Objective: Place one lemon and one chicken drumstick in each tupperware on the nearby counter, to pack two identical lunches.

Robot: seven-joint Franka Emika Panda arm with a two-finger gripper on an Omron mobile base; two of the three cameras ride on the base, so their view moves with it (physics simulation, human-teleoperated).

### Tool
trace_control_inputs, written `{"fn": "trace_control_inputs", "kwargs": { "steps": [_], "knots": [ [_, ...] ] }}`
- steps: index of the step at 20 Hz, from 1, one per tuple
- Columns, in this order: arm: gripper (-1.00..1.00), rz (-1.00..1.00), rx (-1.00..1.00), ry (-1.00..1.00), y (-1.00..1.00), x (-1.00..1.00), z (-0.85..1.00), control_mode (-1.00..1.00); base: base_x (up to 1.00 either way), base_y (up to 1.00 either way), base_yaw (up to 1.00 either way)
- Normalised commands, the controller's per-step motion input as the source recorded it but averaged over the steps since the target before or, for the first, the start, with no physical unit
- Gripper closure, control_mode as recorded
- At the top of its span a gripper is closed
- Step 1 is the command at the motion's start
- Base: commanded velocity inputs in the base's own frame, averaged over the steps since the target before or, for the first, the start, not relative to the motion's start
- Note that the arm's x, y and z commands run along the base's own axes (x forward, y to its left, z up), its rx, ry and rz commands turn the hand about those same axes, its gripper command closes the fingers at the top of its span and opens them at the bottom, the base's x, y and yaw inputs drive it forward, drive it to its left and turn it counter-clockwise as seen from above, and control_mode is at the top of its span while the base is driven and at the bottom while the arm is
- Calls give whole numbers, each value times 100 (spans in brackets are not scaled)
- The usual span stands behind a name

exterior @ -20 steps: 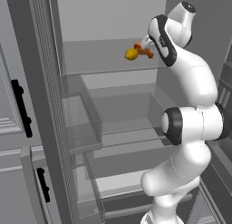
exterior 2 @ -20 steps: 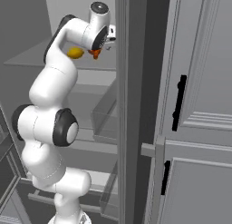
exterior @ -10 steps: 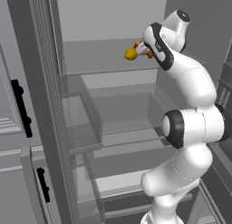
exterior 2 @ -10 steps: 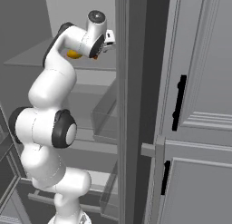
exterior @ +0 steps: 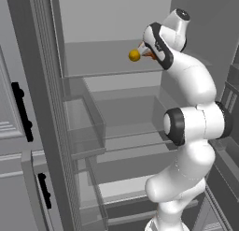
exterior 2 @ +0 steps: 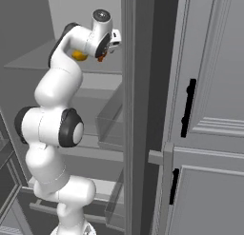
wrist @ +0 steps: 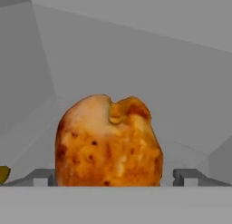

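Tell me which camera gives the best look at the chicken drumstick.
The hand view: the chicken drumstick sits close and unobstructed between the open gripper tips. The left base view shows an orange sliver behind the arm; the right base view a speck.

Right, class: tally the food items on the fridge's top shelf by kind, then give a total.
Round yellow lemon: 1
Golden-brown roasted chicken drumstick: 1
Total: 2
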Motion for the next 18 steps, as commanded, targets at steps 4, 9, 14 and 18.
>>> {"fn": "trace_control_inputs", "kwargs": {
  "steps": [4, 9, 14, 18],
  "knots": [
    [-100, 0, 0, 0, 0, -2, -45, -100, 0, 0, 0],
    [-100, 0, 0, 0, 1, -10, -20, -100, 0, 0, 0],
    [-100, 0, 0, 0, 0, 2, -3, -100, 0, 0, 0],
    [100, 0, 0, 0, 20, 0, -15, -100, 0, 0, 0]
  ]
}}
